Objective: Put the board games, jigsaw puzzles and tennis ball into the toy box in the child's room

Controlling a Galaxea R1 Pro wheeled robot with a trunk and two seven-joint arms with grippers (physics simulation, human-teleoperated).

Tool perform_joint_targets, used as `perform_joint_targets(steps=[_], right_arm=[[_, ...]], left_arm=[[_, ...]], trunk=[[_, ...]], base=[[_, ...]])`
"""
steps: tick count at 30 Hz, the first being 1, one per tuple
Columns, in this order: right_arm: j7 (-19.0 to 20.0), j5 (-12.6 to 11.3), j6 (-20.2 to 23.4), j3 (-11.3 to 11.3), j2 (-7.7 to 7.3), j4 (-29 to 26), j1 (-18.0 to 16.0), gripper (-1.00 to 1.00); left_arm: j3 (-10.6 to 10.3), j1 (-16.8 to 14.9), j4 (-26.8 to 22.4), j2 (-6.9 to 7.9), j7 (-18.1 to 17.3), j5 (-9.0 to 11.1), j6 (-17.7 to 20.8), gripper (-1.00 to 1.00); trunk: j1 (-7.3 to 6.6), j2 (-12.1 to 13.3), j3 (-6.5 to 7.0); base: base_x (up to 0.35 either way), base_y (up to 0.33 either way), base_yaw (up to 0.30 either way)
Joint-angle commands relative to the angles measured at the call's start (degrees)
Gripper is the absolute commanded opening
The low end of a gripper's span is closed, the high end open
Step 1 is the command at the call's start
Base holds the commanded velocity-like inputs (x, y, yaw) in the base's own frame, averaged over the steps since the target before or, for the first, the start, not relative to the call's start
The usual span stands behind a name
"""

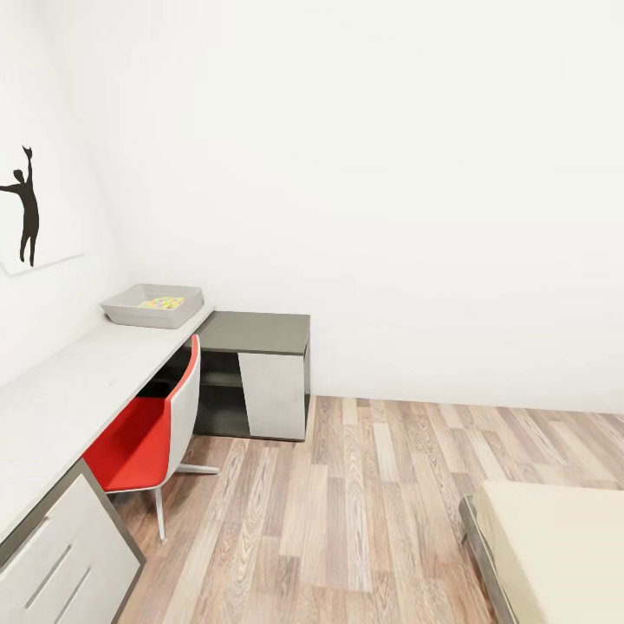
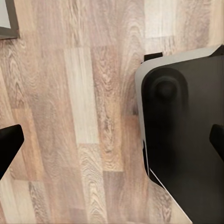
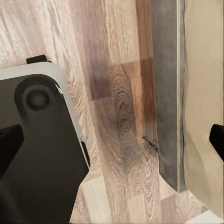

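The toy box [image 1: 152, 306] sat at the far end of the bench [image 1: 78, 381], a jigsaw puzzle [image 1: 162, 302] lying inside it. Both the left end effector [image 2: 112, 142] and right end effector [image 3: 112, 140] hung spread wide over the plank floor [image 1: 364, 511], pinching nothing. The bed's [image 1: 563, 546] corner lay beside the right one.

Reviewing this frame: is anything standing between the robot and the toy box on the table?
From the head view, the red-and-white swivel chair is tucked against the table, short of the toy box at its far end. The open floor alongside looks unobstructed. Both claws hang open over the floor, holding nothing.
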Motion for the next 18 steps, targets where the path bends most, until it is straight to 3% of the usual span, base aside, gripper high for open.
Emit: perform_joint_targets(steps=[1, 18], right_arm=[[-0.14, -0.59, -0.25, 0.43, -0.17, 0.02, 0.05, 1.00], [0.12, -0.66, -0.32, 0.46, -0.78, 0.03, 0.58, 1.00]], left_arm=[[-0.07, -0.05, 0.07, 0.04, 0.28, -0.55, -0.15, 1.00], [-0.06, -0.05, 0.07, -0.04, 0.26, -0.68, -0.15, 1.00]], trunk=[[0.03, -0.12, -0.12], [0.03, -0.12, -0.12]], base=[[0.000, 0.000, 0.000], [0.000, 0.000, 0.000]])
